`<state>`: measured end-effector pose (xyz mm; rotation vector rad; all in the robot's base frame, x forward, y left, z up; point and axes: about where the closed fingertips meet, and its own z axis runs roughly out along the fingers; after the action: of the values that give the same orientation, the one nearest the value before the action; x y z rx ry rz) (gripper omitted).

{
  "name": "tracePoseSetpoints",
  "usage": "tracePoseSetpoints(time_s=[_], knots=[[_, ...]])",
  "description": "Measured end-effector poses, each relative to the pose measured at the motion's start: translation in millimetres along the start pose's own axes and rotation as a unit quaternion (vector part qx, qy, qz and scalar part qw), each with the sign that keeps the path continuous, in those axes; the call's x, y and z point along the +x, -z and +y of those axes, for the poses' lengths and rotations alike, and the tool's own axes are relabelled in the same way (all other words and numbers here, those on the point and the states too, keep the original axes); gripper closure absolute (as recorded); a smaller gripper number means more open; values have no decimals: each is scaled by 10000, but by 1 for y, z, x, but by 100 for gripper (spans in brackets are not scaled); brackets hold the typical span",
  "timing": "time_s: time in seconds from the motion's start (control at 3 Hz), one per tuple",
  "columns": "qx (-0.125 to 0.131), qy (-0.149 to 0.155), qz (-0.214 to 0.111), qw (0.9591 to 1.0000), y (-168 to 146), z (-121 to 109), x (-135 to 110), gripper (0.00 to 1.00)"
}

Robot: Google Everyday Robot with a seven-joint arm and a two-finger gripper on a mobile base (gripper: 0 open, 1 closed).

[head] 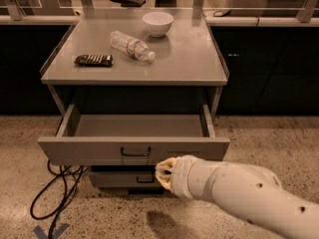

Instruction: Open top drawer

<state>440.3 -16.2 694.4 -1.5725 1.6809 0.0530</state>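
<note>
The top drawer (89, 151) of the grey cabinet stands pulled far out, its shallow grey tray bare inside. A small black loop handle (135, 152) sits at the centre of its front. My gripper (162, 173) is at the end of the white arm, appearing just below the drawer front's lower edge and a little right of the handle, apart from it. Below, a narrower grey drawer front (119, 179) with its own black handle shows, partly hidden by the gripper.
On the cabinet top (199, 63) lie a dark flat packet (93, 59), a clear plastic bottle (131, 46) on its side and a white bowl (157, 23). Black cables (57, 193) loop on the speckled floor at the left. Dark cabinets run behind.
</note>
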Motion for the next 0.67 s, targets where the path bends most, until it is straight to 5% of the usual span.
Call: tracePoseSetpoints(time_s=[0.67], knots=[[12, 51, -55, 10000, 7, 12, -10, 59]])
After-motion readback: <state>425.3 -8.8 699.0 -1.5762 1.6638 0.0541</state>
